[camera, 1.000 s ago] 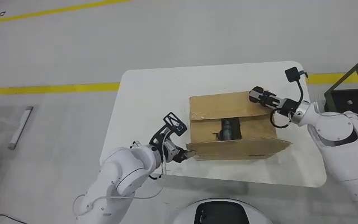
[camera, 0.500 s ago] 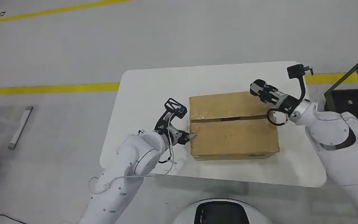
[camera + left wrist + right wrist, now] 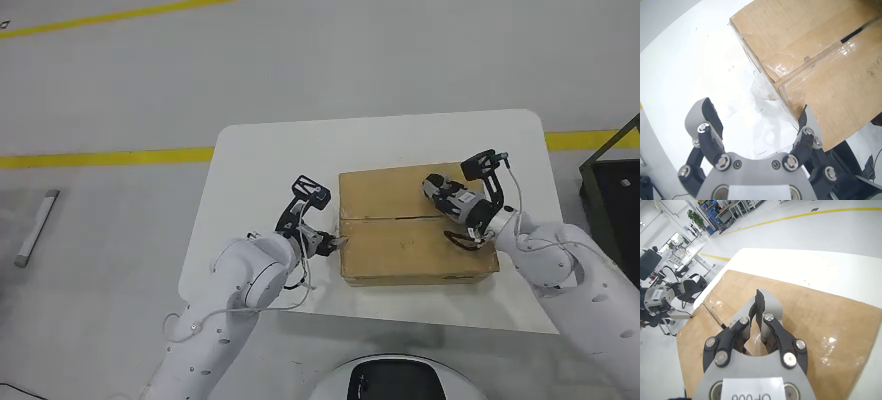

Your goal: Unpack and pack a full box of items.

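Observation:
A brown cardboard box (image 3: 415, 225) stands on the white table (image 3: 270, 170) with both top flaps down and a narrow seam (image 3: 410, 216) between them. My left gripper (image 3: 335, 243) is at the box's left side, open (image 3: 759, 117). One of its fingertips (image 3: 806, 117) touches the corner of the near flap, and the other hangs over the table. My right gripper (image 3: 432, 185) hovers over the far flap of the box (image 3: 810, 317). It is shut (image 3: 758, 306) with nothing between its pads.
A scrap of clear tape (image 3: 762, 91) clings to the box's left side at table level. A dark frame (image 3: 612, 180) stands off the table's right edge. The table's front edge (image 3: 400, 318) runs close to the box.
The near flap, open a second ago with items showing inside, now lies flat. My right gripper moved from the box's right edge to above its top. The left gripper shifted up along the box's left side.

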Controlling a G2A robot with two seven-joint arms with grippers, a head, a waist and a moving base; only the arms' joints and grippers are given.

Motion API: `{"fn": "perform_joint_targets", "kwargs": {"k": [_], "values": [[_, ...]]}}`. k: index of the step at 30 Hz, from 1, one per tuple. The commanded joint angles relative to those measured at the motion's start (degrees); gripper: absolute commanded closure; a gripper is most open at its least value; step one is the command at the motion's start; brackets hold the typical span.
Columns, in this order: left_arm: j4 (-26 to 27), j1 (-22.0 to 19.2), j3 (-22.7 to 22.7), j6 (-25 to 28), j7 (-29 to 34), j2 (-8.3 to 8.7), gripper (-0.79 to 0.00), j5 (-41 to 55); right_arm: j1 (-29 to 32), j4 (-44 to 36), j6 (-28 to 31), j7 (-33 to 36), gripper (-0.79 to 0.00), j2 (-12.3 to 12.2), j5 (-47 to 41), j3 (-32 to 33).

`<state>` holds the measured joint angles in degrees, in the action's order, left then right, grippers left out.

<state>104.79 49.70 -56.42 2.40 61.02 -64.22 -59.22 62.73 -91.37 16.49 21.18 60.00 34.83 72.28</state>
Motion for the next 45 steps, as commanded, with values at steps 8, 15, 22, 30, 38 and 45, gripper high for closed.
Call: {"fn": "perform_joint_targets", "kwargs": {"k": [8,15,22,30,38,45], "values": [[1.31,0.80,-2.03,0.42,1.19,0.13,-0.785,-0.62,0.03,1.03,-0.23,-2.25,0.000,0.55,3.07,-1.75],[4.37,4.43,-6.56,-0.79,2.41,0.95,-0.785,-2.88,0.27,0.44,-0.20,-3.81,0.000,0.84,2.69,-1.39],[3.97,8.94,-8.20,-1.79,2.24,1.38,-0.785,-4.62,0.89,-0.13,0.52,-3.34,0.000,0.98,2.65,-1.14],[3.97,8.94,-8.20,-1.79,2.24,1.38,-0.785,-4.62,1.65,-0.70,1.14,-2.08,0.000,0.92,2.79,0.00],[0.64,10.40,-6.41,-0.48,-2.99,1.40,-0.785,-12.28,2.19,-1.24,1.53,-0.63,0.000,0.96,2.52,0.49],[-4.07,9.41,-1.04,-1.33,-9.34,0.14,-0.785,-17.24,2.25,-1.24,1.65,0.10,0.000,1.05,2.58,0.73]]}}
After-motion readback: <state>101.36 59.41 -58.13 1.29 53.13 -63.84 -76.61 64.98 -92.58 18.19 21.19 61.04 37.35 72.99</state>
